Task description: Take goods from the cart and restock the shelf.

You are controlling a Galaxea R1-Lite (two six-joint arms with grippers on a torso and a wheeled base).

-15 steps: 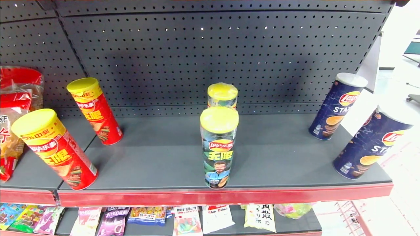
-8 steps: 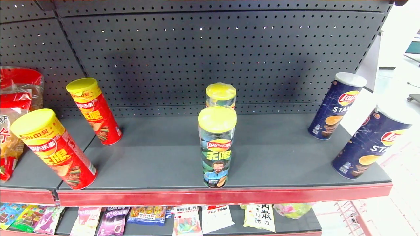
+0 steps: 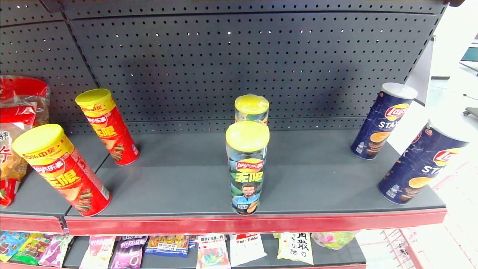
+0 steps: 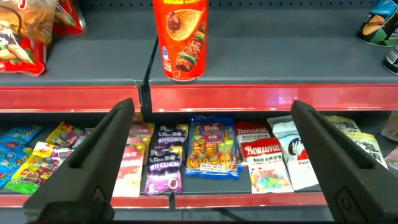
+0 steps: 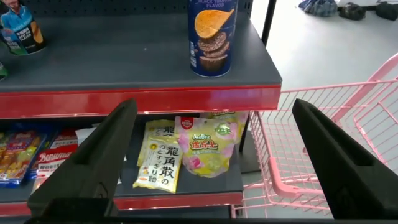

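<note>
The dark grey shelf (image 3: 179, 179) with a red front edge carries two red crisp cans (image 3: 61, 170), two yellow-lidded green cans (image 3: 247, 168) one behind the other, and two blue cans (image 3: 384, 121) at the right end. My left gripper (image 4: 212, 106) is open and holds nothing; it hangs in front of the shelf edge below a red can (image 4: 181, 37). At the shelf's right end, below a blue can (image 5: 212, 34), my right gripper (image 5: 214, 104) is open and holds nothing. The pink wire cart (image 5: 323, 143) stands beside that end.
Snack bags (image 3: 168, 246) lie in a row on the lower shelf. Red bagged goods (image 3: 15, 130) crowd the far left of the upper shelf. Bare shelf room lies between the red and green cans and between the green and blue ones. A perforated back panel (image 3: 239, 67) closes the rear.
The whole head picture has shifted slightly to the left; nothing on the shelf has moved.
</note>
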